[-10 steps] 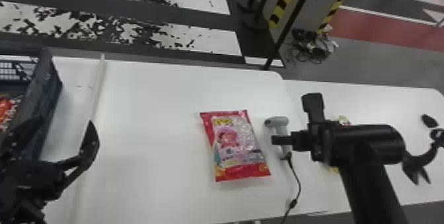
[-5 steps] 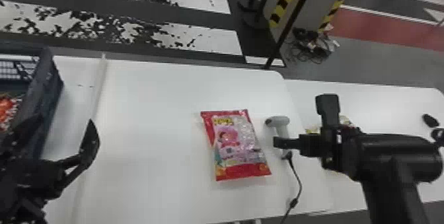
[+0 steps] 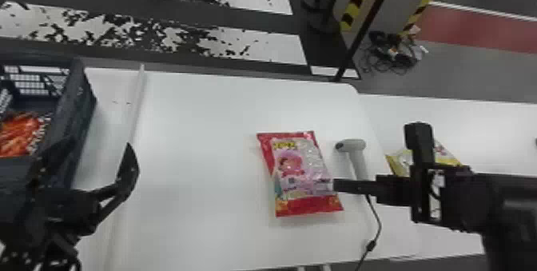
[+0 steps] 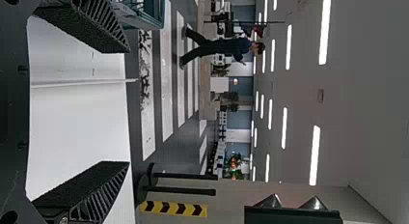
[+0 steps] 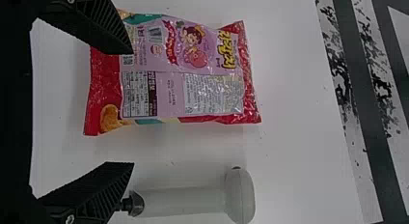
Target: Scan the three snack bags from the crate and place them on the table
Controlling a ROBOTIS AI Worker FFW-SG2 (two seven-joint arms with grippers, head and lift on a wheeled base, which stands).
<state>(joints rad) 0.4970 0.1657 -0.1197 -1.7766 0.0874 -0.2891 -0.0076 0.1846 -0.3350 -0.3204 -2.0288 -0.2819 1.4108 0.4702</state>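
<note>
At the head view's right, my right gripper (image 3: 351, 186) stands over the scanner's handle, beside a pink and red snack bag (image 3: 299, 172) lying on the table (image 3: 199, 170). In the right wrist view the right gripper (image 5: 132, 108) is open; one finger overlaps the snack bag (image 5: 169, 74), the other is by the grey scanner (image 5: 188, 200). That scanner (image 3: 355, 156) lies right of the bag. My left gripper (image 3: 84, 170) is near the crate (image 3: 76, 102), and in the left wrist view the left gripper (image 4: 129, 107) is open and empty. Orange-red bags (image 3: 22, 132) lie inside the crate.
A yellow snack bag (image 3: 447, 156) lies on the right-hand table, partly behind the right arm. The scanner's black cable (image 3: 377, 226) runs to the near table edge. A thin raised strip (image 3: 134, 110) crosses the table beside the crate. Striped barriers stand beyond the far edge.
The right arm first shifted right, then moved slightly further right, its gripper now nearer the pink bag. The left arm, the pink bag and the scanner have stayed in place.
</note>
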